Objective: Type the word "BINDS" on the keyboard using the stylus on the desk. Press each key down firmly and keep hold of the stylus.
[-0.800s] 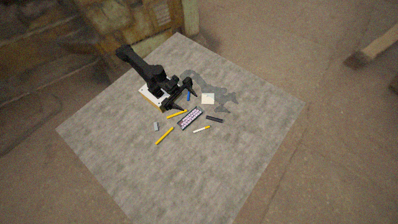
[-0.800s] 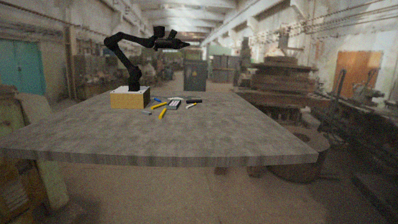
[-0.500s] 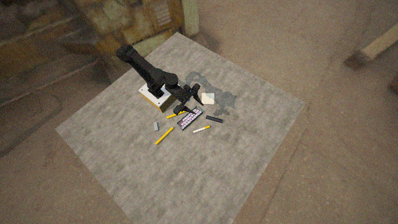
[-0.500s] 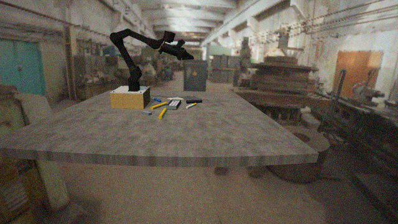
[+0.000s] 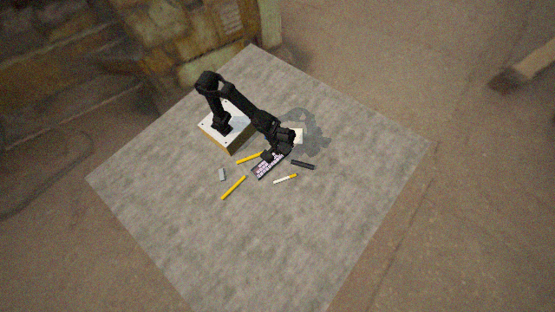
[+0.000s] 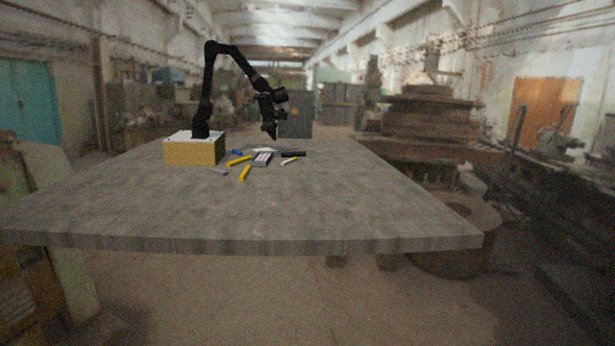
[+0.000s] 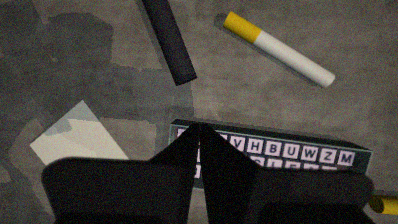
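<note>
The keyboard [image 5: 261, 170] [image 6: 261, 159] [image 7: 272, 148] lies flat on the desk. Its top row shows V, H, B, U, W, Z and M in the wrist view; my fingers hide much of the lower keys. My gripper [image 6: 275, 138] [image 7: 199, 130] is shut with nothing between its fingertips, pointing down above the keyboard. A white stick with a yellow end [image 5: 284, 178] [image 6: 288, 161] [image 7: 295, 58] and a black stick [image 5: 303, 165] [image 6: 293, 154] [image 7: 170, 45] lie beside the keyboard. I cannot tell which pen-like thing is the stylus.
One yellow stick [image 5: 234, 187] [image 6: 245, 173] [image 7: 389, 205] lies off the keyboard's end, another yellow stick [image 5: 249, 158] [image 6: 238, 160] nearer the arm's base box [image 6: 189, 153]. A grey block [image 5: 222, 174] [image 6: 219, 171], a blue item [image 6: 236, 152] and a pale square [image 5: 298, 136] [image 7: 82, 140] lie around.
</note>
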Available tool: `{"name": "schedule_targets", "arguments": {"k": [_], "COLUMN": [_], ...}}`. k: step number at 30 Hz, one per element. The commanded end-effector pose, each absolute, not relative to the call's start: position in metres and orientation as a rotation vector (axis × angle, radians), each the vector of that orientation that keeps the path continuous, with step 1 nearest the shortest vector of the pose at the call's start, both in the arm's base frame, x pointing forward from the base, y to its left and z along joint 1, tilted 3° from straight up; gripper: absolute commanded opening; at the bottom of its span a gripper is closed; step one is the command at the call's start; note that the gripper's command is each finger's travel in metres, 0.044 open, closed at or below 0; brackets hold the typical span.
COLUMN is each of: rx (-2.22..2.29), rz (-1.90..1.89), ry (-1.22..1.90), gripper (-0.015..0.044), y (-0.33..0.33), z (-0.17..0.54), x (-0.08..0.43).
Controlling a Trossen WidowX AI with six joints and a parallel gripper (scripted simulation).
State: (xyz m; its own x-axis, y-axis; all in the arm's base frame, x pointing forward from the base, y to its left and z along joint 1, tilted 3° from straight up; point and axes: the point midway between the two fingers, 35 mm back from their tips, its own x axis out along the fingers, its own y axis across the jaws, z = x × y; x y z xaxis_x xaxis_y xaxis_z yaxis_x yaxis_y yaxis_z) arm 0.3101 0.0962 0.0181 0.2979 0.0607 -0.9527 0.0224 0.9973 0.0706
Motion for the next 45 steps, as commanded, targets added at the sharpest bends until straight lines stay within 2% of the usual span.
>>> {"name": "schedule_targets", "arguments": {"k": [1, 13, 19, 29, 35, 45], "rx": [0.033, 0.023, 0.018, 0.017, 0.012, 0.012], "rz": [-0.072, -0.092, -0.097, -0.097, -0.102, -0.102], "ry": [1.488, 1.526, 1.526, 1.526, 1.526, 1.526], "gripper": [0.0000, 0.0000, 0.0000, 0.0000, 0.0000, 0.0000], "y": [0.099, 0.096, 0.036, 0.032, -0.029, -0.031], "z": [-0.020, -0.026, -0.023, -0.023, -0.020, -0.020], "x": [0.281, 0.275, 0.271, 0.270, 0.266, 0.266]}}
